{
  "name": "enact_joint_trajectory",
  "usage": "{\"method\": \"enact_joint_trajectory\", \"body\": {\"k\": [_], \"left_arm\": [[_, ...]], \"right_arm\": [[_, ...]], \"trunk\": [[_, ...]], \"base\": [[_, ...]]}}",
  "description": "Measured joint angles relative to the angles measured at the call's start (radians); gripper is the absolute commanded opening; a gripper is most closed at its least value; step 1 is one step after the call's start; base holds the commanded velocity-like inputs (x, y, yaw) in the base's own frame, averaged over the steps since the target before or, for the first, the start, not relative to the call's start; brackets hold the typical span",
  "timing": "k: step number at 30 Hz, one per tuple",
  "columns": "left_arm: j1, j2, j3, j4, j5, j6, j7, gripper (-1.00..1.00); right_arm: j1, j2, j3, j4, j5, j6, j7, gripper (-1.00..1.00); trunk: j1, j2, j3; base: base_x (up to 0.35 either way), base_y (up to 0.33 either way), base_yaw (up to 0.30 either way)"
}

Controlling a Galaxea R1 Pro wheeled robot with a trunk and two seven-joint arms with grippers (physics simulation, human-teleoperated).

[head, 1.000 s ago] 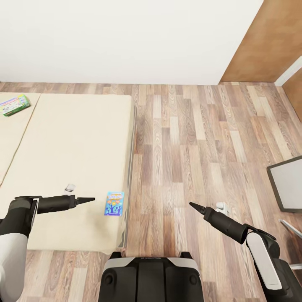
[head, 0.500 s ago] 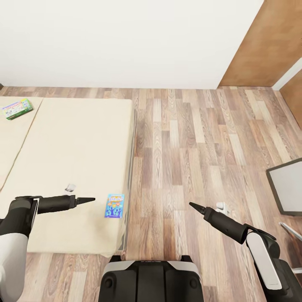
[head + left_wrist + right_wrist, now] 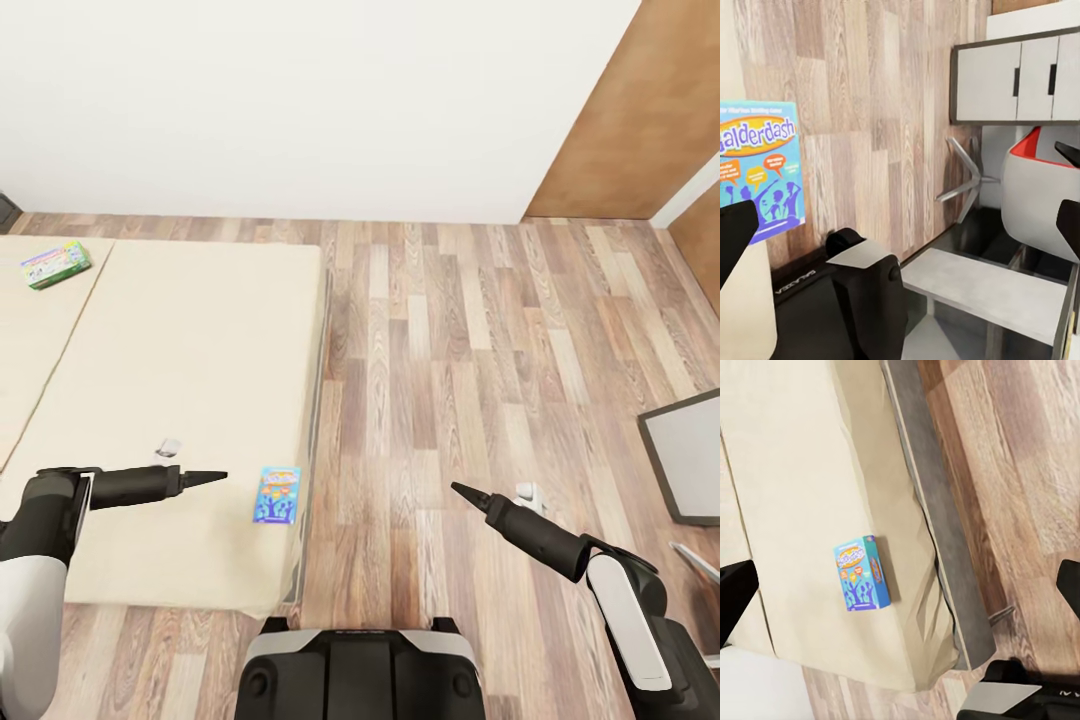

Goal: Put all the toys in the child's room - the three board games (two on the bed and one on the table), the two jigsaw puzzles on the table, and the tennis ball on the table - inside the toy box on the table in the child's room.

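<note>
A mostly blue board game [image 3: 277, 495] lies flat near the right edge of the bed [image 3: 180, 380], on the right-hand cream mattress. It also shows as a blue "Balderdash" box [image 3: 761, 172] and as the same board game [image 3: 862, 574]. A white-green-yellow board game [image 3: 56, 264] lies on the far left mattress. My left gripper [image 3: 215, 477] hovers over the mattress just left of the blue game, open and empty. Over the wood floor, my right gripper [image 3: 460, 490] is open and empty. The toy box, jigsaw puzzles and tennis ball are out of view.
A pale grey slab with a dark rim [image 3: 690, 450] stands at the right edge. The left wrist view shows a white cabinet [image 3: 1016, 79], a red-and-white chair [image 3: 1039, 191] and a grey slab [image 3: 982, 289]. A brown door [image 3: 640, 110] is at the back right.
The whole picture has slid slightly down and right, so the camera has moved. Both arms hold the same pose and the board games lie where they were.
</note>
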Motion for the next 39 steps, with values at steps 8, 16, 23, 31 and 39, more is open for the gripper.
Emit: {"method": "enact_joint_trajectory", "body": {"k": [8,16,23,31,39], "left_arm": [[0.000,0.000,0.000,0.000,0.000,-0.002,0.000,1.00],[0.000,0.001,0.002,0.000,0.000,-0.001,0.000,1.00],[0.000,0.001,0.001,0.000,0.000,0.000,0.000,1.00],[0.000,-0.001,-0.004,-0.001,0.000,0.001,0.000,1.00],[0.000,-0.002,-0.005,-0.001,0.000,0.001,0.000,1.00]], "right_arm": [[0.000,0.002,0.000,0.001,-0.001,-0.003,0.000,1.00],[0.000,0.002,0.000,0.003,0.003,-0.005,0.000,1.00],[0.000,0.001,0.000,0.003,0.004,-0.005,0.000,1.00],[0.000,-0.002,-0.006,0.004,0.003,-0.005,0.001,1.00],[0.000,-0.001,-0.012,0.003,-0.002,-0.005,0.002,1.00]], "trunk": [[0.000,0.000,0.013],[0.000,0.000,0.027],[0.000,0.000,0.038],[0.000,0.000,0.051],[0.000,0.000,0.065]], "base": [[0.000,0.000,0.081],[0.000,0.000,0.084],[0.000,0.000,0.085],[0.000,0.000,0.085],[0.000,0.000,0.079]]}}
